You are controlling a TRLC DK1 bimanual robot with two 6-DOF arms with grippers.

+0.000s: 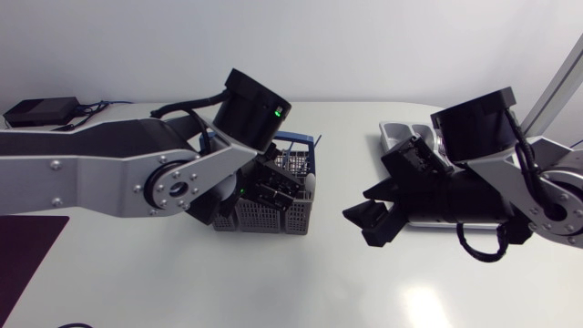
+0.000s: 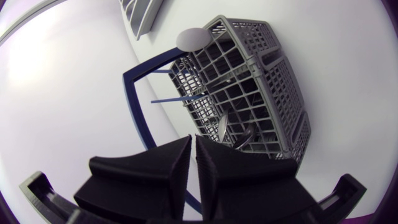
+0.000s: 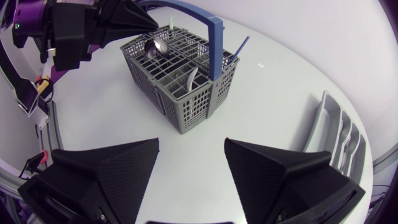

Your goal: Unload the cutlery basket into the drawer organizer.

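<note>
The grey cutlery basket [image 1: 264, 217] with a blue handle [image 3: 214, 37] stands mid-table. It holds a metal spoon [image 3: 155, 46], a blue-handled piece [image 2: 180, 98] and a white spoon [image 2: 193, 38]. My left gripper [image 1: 273, 191] hangs over the basket's near-left side. Its fingers [image 2: 177, 155] are pressed together, with nothing seen between them. My right gripper [image 3: 191, 146] stands open above bare table, to the right of the basket [image 3: 180, 74]. The grey drawer organizer [image 1: 393, 137] lies at the right, half hidden by my right arm, and forks [image 3: 351, 140] lie in one slot.
A black box [image 1: 41, 111] with cables sits at the table's far left corner. A dark purple mat [image 1: 23, 246] lies at the front left. Bare white table spreads between the basket and the organizer, and along the front.
</note>
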